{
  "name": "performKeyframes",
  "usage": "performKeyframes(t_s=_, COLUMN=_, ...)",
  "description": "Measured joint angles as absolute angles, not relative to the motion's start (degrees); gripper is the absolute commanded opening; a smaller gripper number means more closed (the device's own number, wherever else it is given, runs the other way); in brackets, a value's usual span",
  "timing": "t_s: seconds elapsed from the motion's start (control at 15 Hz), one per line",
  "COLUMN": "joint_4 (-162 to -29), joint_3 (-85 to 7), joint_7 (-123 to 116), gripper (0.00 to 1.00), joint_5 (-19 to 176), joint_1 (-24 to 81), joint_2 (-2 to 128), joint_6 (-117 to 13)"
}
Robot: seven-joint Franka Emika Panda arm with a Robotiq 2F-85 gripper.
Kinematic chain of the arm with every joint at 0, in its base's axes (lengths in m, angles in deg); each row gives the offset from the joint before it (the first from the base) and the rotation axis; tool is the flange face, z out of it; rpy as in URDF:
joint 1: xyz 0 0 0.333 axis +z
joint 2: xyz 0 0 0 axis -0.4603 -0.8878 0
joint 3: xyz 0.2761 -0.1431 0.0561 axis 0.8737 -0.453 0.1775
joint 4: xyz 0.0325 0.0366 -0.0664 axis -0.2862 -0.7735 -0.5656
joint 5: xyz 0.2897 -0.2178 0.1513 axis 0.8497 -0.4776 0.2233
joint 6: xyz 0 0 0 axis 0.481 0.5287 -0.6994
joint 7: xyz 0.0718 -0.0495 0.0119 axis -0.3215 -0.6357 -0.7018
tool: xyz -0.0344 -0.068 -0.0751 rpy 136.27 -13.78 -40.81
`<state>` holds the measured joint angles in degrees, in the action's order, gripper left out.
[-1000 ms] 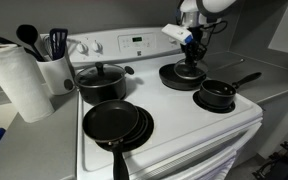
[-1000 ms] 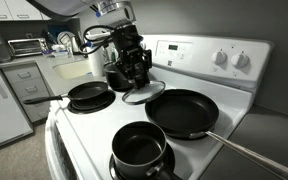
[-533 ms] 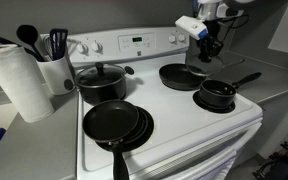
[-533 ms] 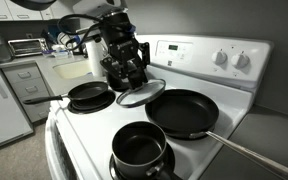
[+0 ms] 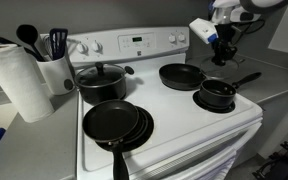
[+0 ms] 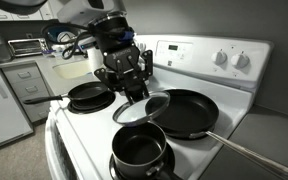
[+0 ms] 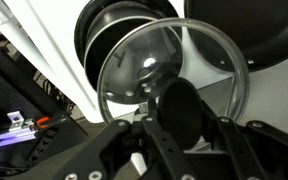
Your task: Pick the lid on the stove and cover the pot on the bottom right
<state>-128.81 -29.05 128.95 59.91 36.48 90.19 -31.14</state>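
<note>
My gripper (image 6: 134, 88) is shut on the dark knob (image 7: 179, 110) of the small clear glass lid (image 6: 144, 108). It holds the lid tilted in the air over the white stove (image 5: 169, 108). The lid hangs just above and behind the small black saucepan (image 6: 139, 152), beside a frying pan. In the wrist view the lid's glass (image 7: 149, 60) fills the middle, with the saucepan's open mouth (image 7: 109, 30) partly beneath it. In an exterior view my gripper (image 5: 225, 45) is above the saucepan (image 5: 218, 94), whose long handle points back and right; the lid is hard to make out there.
A wide black pot with its own lid (image 5: 102, 80) sits on a back burner. Shallow black frying pans (image 5: 117, 122) (image 5: 182, 75) occupy two other burners. A paper towel roll (image 5: 19, 80) and a utensil holder (image 5: 54, 65) stand on the counter beside the stove.
My gripper has risen from the back burner with the lid and carried it across toward the small saucepan. The lid is now tilted over the saucepan's rim.
</note>
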Motion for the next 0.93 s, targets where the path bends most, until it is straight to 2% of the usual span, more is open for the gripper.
performKeyframes(t_s=0.93, joint_4=-134.8, joint_3=-28.9, joint_7=130.8, gripper=0.17, joint_5=67.2, joint_1=34.0, joint_2=93.2, joint_6=-32.5)
